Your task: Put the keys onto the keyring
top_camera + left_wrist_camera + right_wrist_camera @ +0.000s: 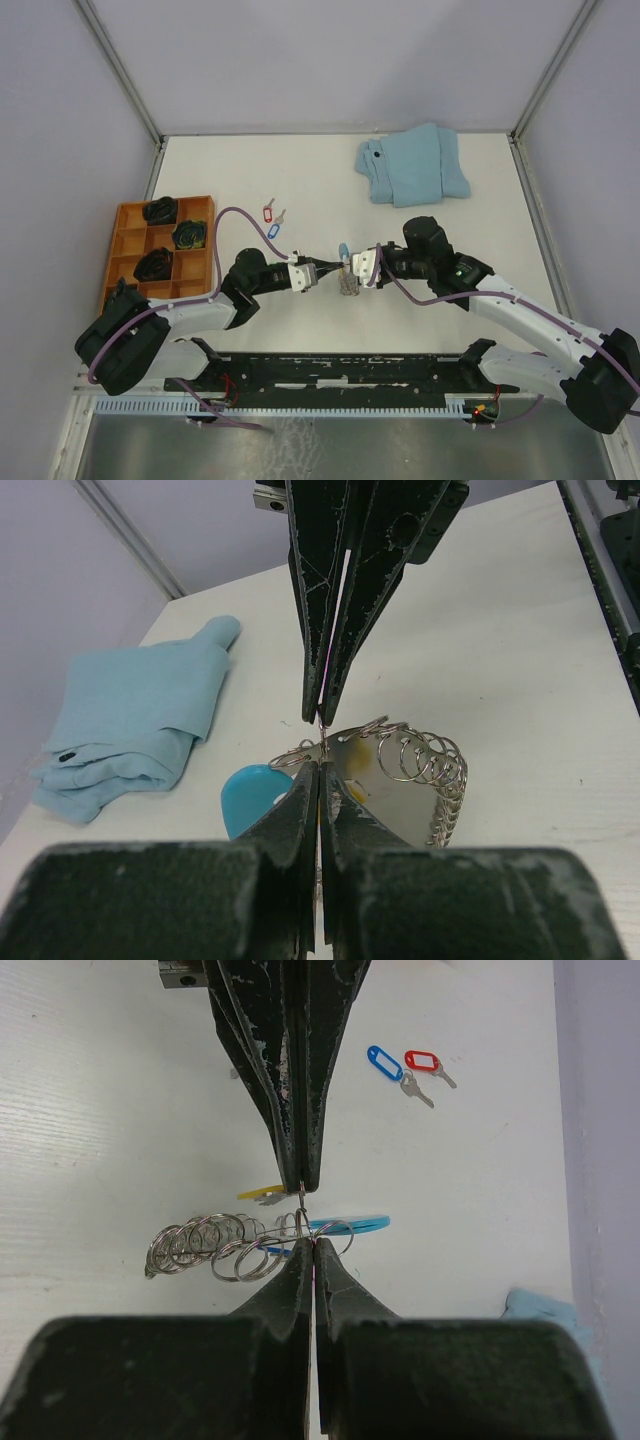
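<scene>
The keyring (pixel 200 1244), a wire loop strung with several small silver rings and a bright blue plastic piece (pixel 352 1224), hangs between both grippers near the table's middle (pixel 348 287). My right gripper (pixel 314 1242) is shut on the keyring's wire. My left gripper (pixel 303 1186) faces it tip to tip and is shut on a yellow-tagged key (pixel 258 1193), pinched by its small ring at the wire. In the left wrist view my left gripper (pixel 320 768) meets the right gripper (pixel 320 718) over the keyring (pixel 425 765). A red-tagged key (pixel 424 1062) and a blue-tagged key (pixel 386 1061) lie loose on the table.
A folded light-blue cloth (pixel 415 165) lies at the back right. An orange compartment tray (pixel 130 240) holding black items stands at the left. The two loose keys (pixel 272 218) lie between the tray and the grippers.
</scene>
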You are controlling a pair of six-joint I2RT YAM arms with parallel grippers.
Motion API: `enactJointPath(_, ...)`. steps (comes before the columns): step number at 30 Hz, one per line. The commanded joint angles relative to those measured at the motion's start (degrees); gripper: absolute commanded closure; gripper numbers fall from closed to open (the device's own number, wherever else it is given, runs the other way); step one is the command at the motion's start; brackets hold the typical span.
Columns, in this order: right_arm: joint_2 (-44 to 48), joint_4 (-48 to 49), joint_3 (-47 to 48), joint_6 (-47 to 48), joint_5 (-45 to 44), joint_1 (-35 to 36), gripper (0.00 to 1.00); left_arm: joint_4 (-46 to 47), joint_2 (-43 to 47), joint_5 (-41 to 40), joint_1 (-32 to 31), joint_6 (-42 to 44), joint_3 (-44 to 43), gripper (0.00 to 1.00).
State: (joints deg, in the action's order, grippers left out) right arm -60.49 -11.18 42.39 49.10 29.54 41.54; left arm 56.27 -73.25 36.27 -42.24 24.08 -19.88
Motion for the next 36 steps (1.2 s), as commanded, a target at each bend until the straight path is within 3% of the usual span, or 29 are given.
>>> enactJointPath(1, 1.21, 3.37, 0.59, -0.59, 0.71, 0.22, 0.99, 3.19, -0.04, 0.33, -0.21, 0.38, -2.06, 0.97)
enactJointPath(36, 2.42, 5.42, -0.72, -1.04, -1.33, 0.23, 0.99, -0.08, 1.0, -1.27, -0.19, -5.17, -3.05, 0.97)
